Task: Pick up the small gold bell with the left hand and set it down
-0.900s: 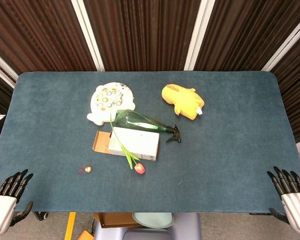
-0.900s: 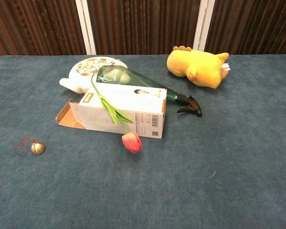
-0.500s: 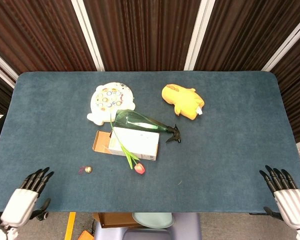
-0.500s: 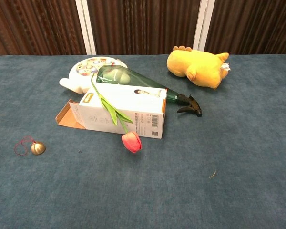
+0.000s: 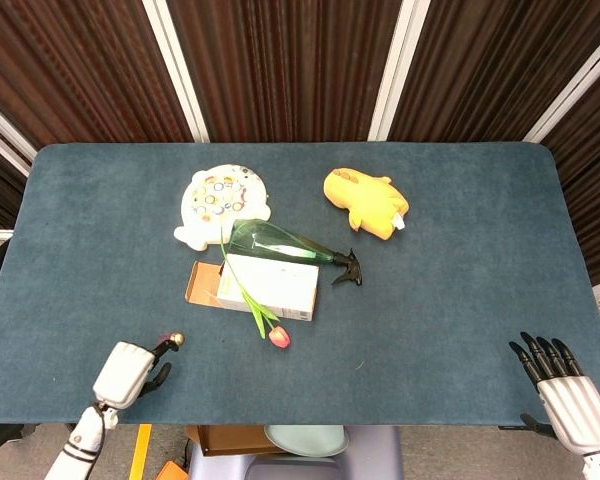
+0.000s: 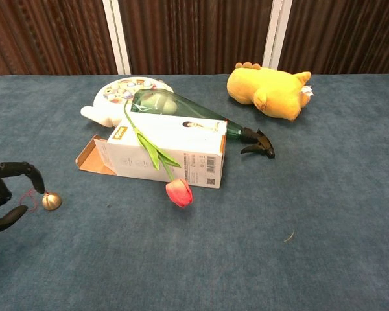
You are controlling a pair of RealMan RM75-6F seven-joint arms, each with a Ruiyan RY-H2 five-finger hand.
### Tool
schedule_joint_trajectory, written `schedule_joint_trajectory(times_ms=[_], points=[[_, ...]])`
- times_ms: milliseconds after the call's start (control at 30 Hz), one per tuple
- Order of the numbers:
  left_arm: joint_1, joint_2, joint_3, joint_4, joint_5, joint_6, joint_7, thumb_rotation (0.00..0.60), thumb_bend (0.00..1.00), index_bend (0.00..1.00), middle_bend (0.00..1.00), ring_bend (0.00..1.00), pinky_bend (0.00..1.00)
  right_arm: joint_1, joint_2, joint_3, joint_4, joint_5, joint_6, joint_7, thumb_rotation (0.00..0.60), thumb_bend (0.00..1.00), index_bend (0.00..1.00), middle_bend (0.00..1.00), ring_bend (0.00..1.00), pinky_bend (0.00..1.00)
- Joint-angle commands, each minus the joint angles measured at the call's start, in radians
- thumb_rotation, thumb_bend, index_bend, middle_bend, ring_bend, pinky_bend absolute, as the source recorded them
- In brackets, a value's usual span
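The small gold bell point(image 5: 177, 340) with a red cord lies on the blue table near the front left, and the chest view shows the bell point(image 6: 51, 201) at its left edge. My left hand point(image 5: 130, 372) hovers just left of and in front of it, holding nothing. In the chest view the left hand point(image 6: 3, 194) has its dark fingers point(image 6: 27, 171) curved apart, one fingertip right above the bell's cord. My right hand point(image 5: 565, 390) stays at the front right corner, fingers spread, empty.
A white box point(image 5: 265, 288) with a pink tulip point(image 5: 278, 337) across it lies right of the bell. Behind it are a green spray bottle point(image 5: 280, 243), a white round toy point(image 5: 220, 200) and a yellow plush point(image 5: 365, 200).
My left hand has moved in from the front left corner toward the bell and now reaches it. The right hand has shifted slightly left. The bell has not moved.
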Motion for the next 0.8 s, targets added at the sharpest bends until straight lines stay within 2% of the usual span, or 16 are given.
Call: schedule_joint_trajectory(times_ms=[33, 100, 300, 433, 800], points=[[-0.026, -0.039, -0.015, 0.037, -0.016, -0.034, 0.008, 0.600, 0.45, 0.49, 1.00, 1.00, 1.00, -0.002, 0.003, -0.003, -0.002, -0.006, 0.006, 0.005, 0.600, 0.24, 0.00, 0.00, 0.00, 0.00], [-0.050, -0.073, -0.036, 0.061, -0.047, -0.074, 0.017, 0.600, 0.45, 0.50, 1.00, 1.00, 1.00, -0.007, 0.009, -0.006, -0.002, -0.011, 0.018, 0.016, 0.600, 0.24, 0.00, 0.00, 0.00, 0.00], [-0.078, -0.116, -0.061, 0.123, -0.091, -0.097, 0.033, 0.600, 0.45, 0.50, 1.00, 1.00, 1.00, -0.007, 0.013, -0.010, 0.001, -0.019, 0.022, 0.026, 0.600, 0.24, 0.00, 0.00, 0.00, 0.00], [-0.087, -0.124, -0.071, 0.143, -0.130, -0.122, 0.043, 0.600, 0.44, 0.45, 1.00, 1.00, 1.00, -0.005, 0.013, -0.010, 0.000, -0.015, 0.017, 0.026, 0.600, 0.24, 0.00, 0.00, 0.00, 0.00], [-0.092, -0.107, -0.064, 0.135, -0.169, -0.121, 0.066, 0.600, 0.44, 0.47, 1.00, 1.00, 1.00, -0.007, 0.009, -0.012, -0.001, -0.020, 0.021, 0.016, 0.600, 0.24, 0.00, 0.00, 0.00, 0.00]])
